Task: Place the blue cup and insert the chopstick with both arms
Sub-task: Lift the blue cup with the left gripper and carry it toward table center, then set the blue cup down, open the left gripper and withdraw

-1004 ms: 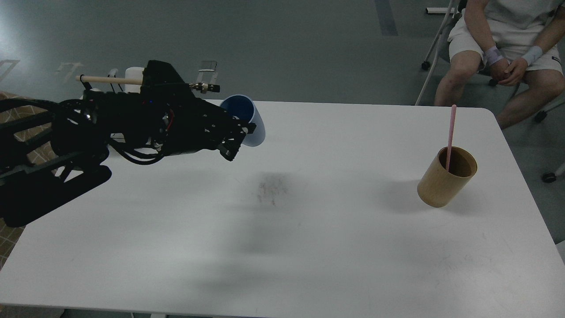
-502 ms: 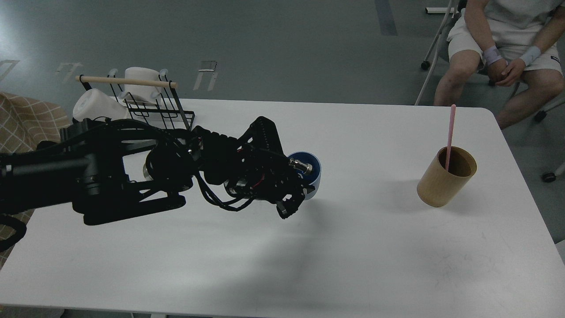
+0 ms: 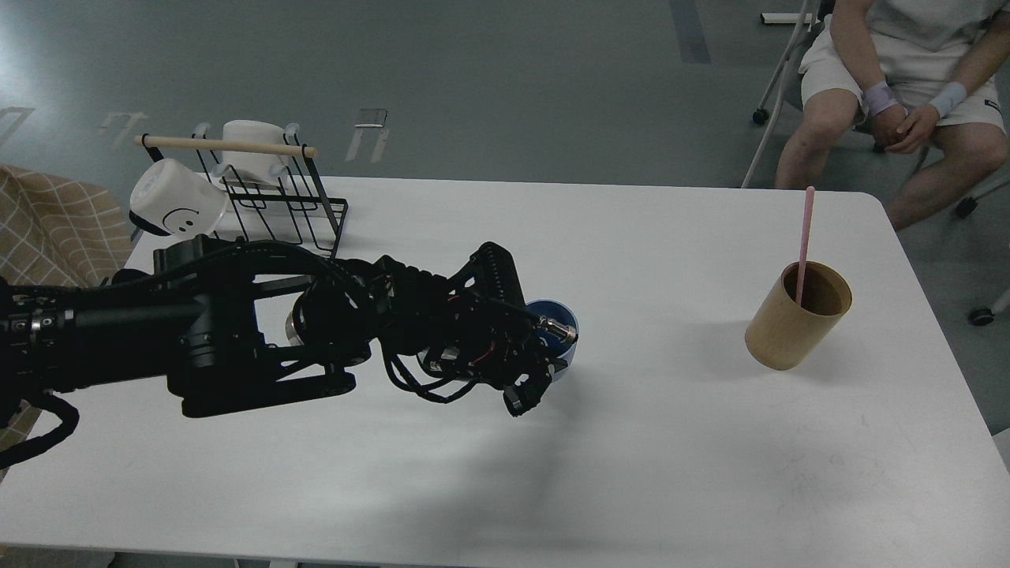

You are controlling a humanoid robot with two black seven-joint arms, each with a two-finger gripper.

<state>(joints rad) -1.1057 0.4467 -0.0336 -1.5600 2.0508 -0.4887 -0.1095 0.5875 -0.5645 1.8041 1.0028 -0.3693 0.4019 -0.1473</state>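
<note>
Mid-table, the left gripper [image 3: 544, 347] is closed around the cup [image 3: 562, 331], which could tip if released before it sits flat.

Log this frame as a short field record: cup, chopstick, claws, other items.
blue cup: near table centre, mostly hidden by the left claw, which is closed around it
chopstick: standing in the wooden holder, table's right side
right claw: not in view
rack: far left corner, smiley mug on it
person: seated beyond the table
</note>
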